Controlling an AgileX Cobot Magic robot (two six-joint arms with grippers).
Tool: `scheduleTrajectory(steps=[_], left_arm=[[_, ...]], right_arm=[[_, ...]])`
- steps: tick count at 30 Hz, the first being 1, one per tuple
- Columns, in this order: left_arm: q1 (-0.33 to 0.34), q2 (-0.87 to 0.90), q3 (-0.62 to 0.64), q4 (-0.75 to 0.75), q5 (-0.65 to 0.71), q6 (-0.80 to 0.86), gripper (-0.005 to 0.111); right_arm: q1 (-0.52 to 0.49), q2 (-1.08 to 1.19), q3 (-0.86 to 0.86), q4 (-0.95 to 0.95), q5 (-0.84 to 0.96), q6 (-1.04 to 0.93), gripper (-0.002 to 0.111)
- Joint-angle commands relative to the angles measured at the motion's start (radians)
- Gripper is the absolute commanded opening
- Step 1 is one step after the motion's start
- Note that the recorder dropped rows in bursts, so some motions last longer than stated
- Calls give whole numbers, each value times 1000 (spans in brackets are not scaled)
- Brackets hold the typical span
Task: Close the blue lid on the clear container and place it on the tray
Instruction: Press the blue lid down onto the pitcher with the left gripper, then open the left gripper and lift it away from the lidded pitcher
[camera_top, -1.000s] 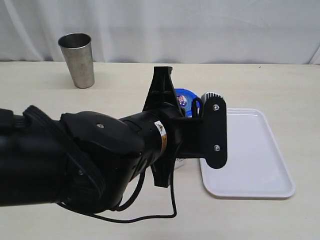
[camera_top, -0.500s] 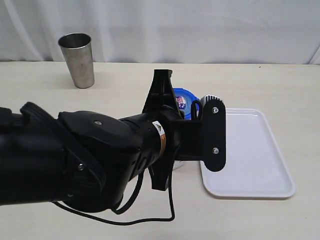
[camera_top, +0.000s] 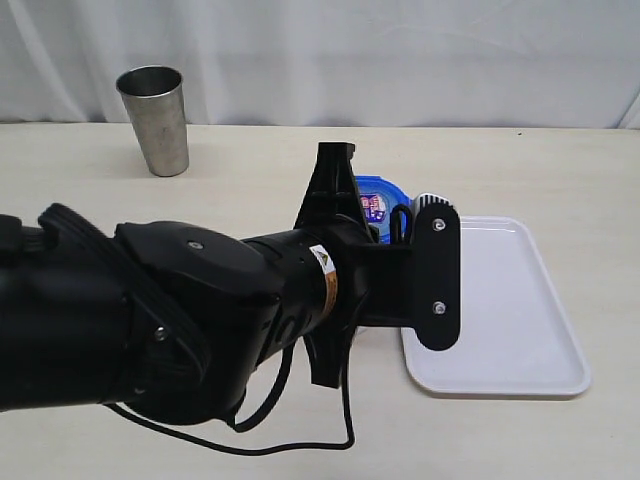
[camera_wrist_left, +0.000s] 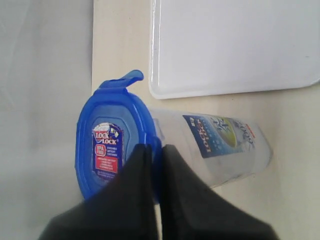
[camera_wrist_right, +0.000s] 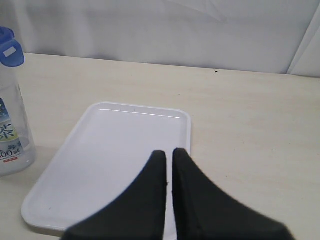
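Note:
The clear container (camera_wrist_left: 215, 145) stands upright on the table just beside the tray (camera_wrist_left: 235, 45), with the blue lid (camera_wrist_left: 105, 145) on top of it. One lid flap (camera_wrist_left: 127, 79) sticks up unlatched. My left gripper (camera_wrist_left: 156, 150) is shut, and a strip of the lid's blue rim shows between its fingertips. In the exterior view my left arm (camera_top: 200, 310) hides most of the container; only part of the lid (camera_top: 377, 205) shows. My right gripper (camera_wrist_right: 169, 152) is shut on nothing, over the tray's (camera_wrist_right: 115, 160) near edge. The container (camera_wrist_right: 12, 130) stands off to its side.
A tapered steel cup (camera_top: 155, 120) stands at the back left of the table. A white curtain hangs behind the table. The tray (camera_top: 520, 320) lies at the right with nothing on it. A black cable (camera_top: 300, 440) hangs from my left arm.
My left arm has shifted a little to the right, toward the tray, and the lid and container have moved with it.

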Motion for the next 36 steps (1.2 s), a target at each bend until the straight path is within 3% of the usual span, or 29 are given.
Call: scheduleTrajectory(steps=[1, 16, 36], left_arm=[[0, -4, 3, -20, 20, -4, 0], [0, -4, 3, 3, 32, -4, 0], [0, -4, 3, -36, 78, -6, 52]], right_arm=[[-4, -6, 1, 1, -9, -6, 4], [-4, -6, 1, 1, -9, -6, 4], [-4, -6, 1, 1, -9, -6, 4]])
